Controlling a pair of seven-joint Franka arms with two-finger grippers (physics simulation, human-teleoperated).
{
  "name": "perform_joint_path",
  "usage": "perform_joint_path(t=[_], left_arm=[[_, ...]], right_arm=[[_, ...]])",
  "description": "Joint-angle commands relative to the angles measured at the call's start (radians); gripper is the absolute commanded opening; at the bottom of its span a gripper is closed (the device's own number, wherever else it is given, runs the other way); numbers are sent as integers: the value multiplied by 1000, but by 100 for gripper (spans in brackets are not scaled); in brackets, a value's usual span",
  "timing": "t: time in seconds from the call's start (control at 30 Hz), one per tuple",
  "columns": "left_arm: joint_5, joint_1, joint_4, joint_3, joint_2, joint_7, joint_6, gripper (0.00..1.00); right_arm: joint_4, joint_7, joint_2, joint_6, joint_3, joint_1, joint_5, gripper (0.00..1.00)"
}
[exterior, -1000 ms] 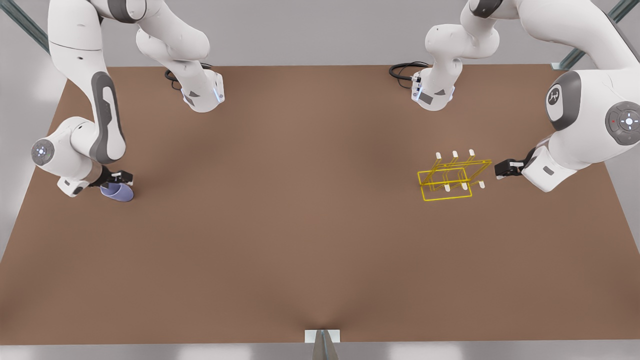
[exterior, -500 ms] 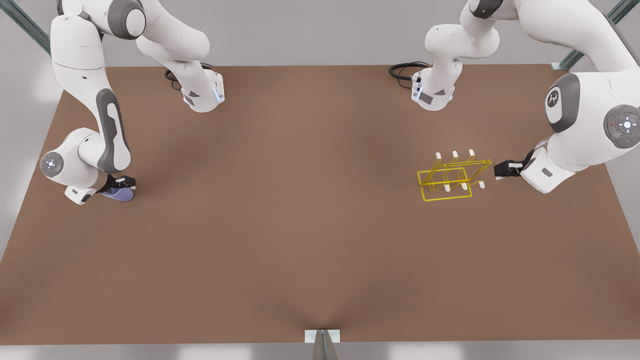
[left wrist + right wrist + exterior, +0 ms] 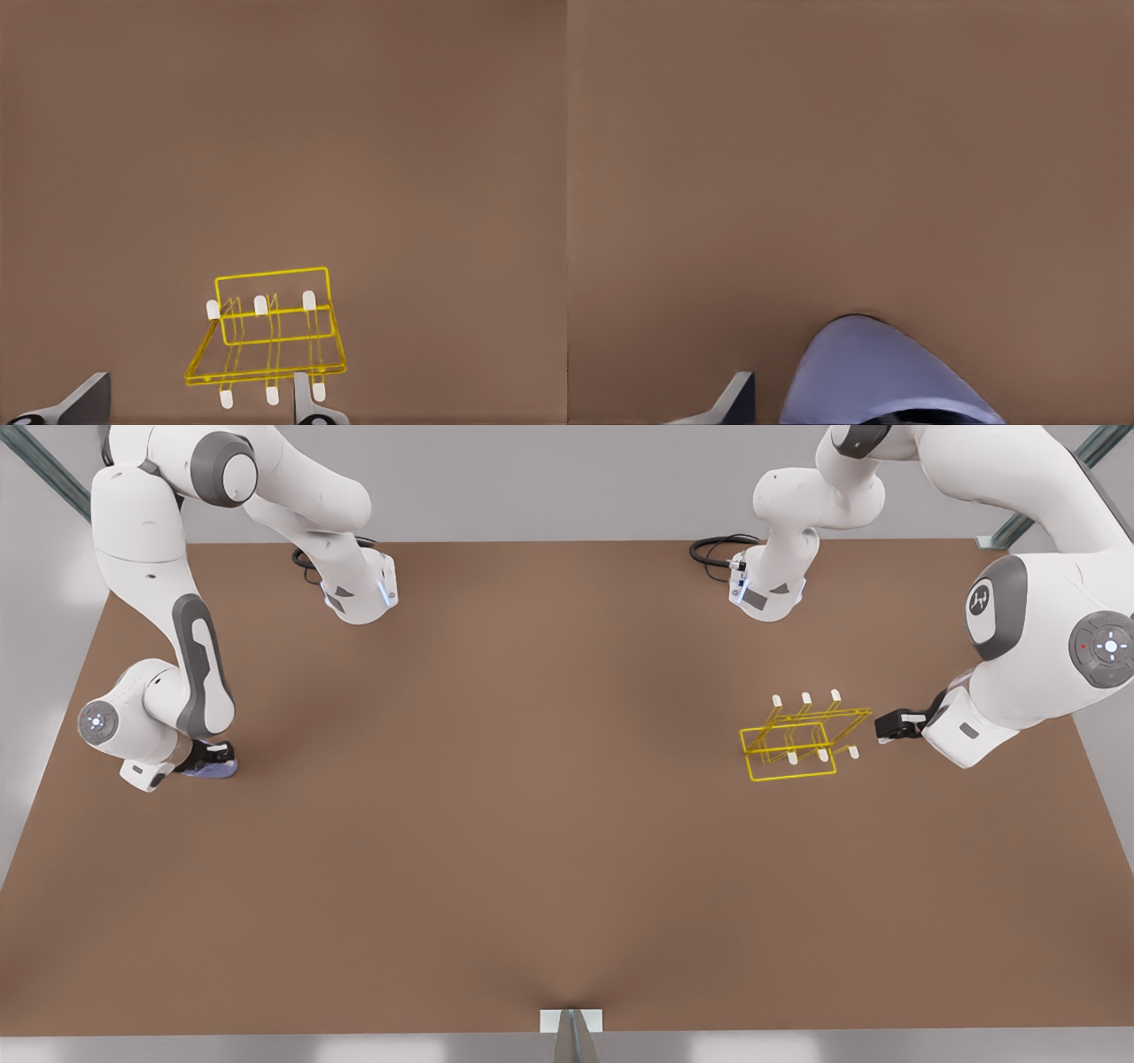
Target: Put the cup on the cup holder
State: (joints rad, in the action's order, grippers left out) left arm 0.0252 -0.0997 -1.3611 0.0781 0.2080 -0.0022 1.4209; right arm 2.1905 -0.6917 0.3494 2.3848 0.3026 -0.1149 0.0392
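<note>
- The right claw (image 3: pixel 211 758), at the middle left of the front view, is low over the cup (image 3: pixel 213 769), which lies on the table (image 3: pixel 549 824) near its left edge. The right wrist view has the cup (image 3: pixel 881 372) close under the camera with one finger (image 3: pixel 735 400) beside it; whether the fingers have closed on the cup I cannot tell.
- The left claw (image 3: pixel 889 727), at the middle right of the front view, sits just beside the cup holder (image 3: pixel 802 737), and that arm waits. In the left wrist view its fingers (image 3: pixel 89 400) stand apart, one near a corner of the cup holder (image 3: pixel 270 332), with nothing between them.
- The table is a plain brown top carrying both things, which are well apart, on opposite sides.
- The cup holder is a yellow wire rack with white-tipped prongs; it holds nothing.
- The cup looks tipped on its side, not upright.
- Step in hand, as I judge it: grasping the cup. The task is at an early stage.
- The next move calls for a firm grip, a lift, and a long carry across to a prong.
</note>
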Motion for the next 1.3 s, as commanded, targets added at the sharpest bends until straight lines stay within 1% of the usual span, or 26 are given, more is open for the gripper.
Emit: perform_joint_path(t=[0.0, 0.1, 0.27, 0.33, 0.4, 0.5, 0.57, 0.63, 0.67, 0.73, 0.77, 0.8, 0.83, 0.87, 0.93, 1.0, 1.03, 1.07, 1.1, 1.13, 1.2, 1.27], left_arm=[[1, 0, 0, 0, -1, 1, 0, 100], [-1, 2, 0, 0, -1, 1, 1, 100], [-1, 2, 0, 0, -1, 2, 1, 100], [-2, 3, 0, 0, -1, 2, 1, 100], [-2, 2, 0, 0, -1, 2, 1, 100], [-1, -2, 0, 0, -1, 2, 1, 100], [1, -14, 0, 0, -1, 2, 1, 100], [-1, -15, 0, 0, -1, -2, 0, 100], [2, -14, 0, 0, -2, -2, -3, 100], [-1, -14, 0, 3, -4, -4, -3, 100], [-2, -12, 0, 3, -2, -47, -2, 100], [1, -14, 0, 3, -2, -82, -2, 100], [-11, -11, 0, 5, -2, -99, 4, 100], [-8, -12, 0, 5, -2, -102, 6, 100], [-4, -29, 0, 0, 2, -170, 10, 100], [25, -38, 0, 2, -2, -163, 49, 100], [21, -37, -56, 0, -52, -170, 72, 100], [-51, -35, -67, 0, -59, -176, 61, 100], [-62, -41, -93, -3, -61, -171, 40, 100], [-57, -46, -92, -3, -62, -168, 41, 100], [-57, -46, -93, -3, -61, -153, 43, 100], [-54, -48, -128, -1, -61, -137, 46, 100]], right_arm=[[0, 14, -3, -33, 0, 0, -30, 21], [-8, 14, -6, -76, 0, 0, -33, 21], [-8, 11, -6, -96, 0, 0, -33, 21], [-51, 8, -6, -164, -3, 0, -33, 21], [-60, -2, -7, -174, -11, 1, -33, 21], [-107, -6, -9, -248, -49, 1, -27, 21], [-202, -5, -17, -441, -97, 14, 60, 21], [-267, 0, -15, -499, -154, 18, 119, 21], [-282, 1, -15, -509, -172, 55, 215, 21], [-291, 18, -12, -509, -174, 144, 381, 21], [-333, 93, -6, -509, -174, 245, 478, 21], [-363, 158, -1, -509, -177, 308, 544, 21], [-390, 187, 22, -504, -178, 376, 634, 21], [-446, 227, 75, -504, -180, 428, 700, 21], [-495, 267, 115, -486, -180, 546, 879, 21], [-544, 255, 191, -475, -180, 598, 1064, 21], [-575, 245, 223, -454, -184, 618, 1143, 21], [-587, 196, 253, -449, -184, 632, 1229, 21], [-588, 106, 283, -449, -184, 633, 1306, 21], [-588, 34, 303, -449, -186, 635, 1349, 21], [-598, -68, 336, -440, -186, 682, 1527, 21], [-653, -132, 398, -426, -186, 727, 1659, 21]])
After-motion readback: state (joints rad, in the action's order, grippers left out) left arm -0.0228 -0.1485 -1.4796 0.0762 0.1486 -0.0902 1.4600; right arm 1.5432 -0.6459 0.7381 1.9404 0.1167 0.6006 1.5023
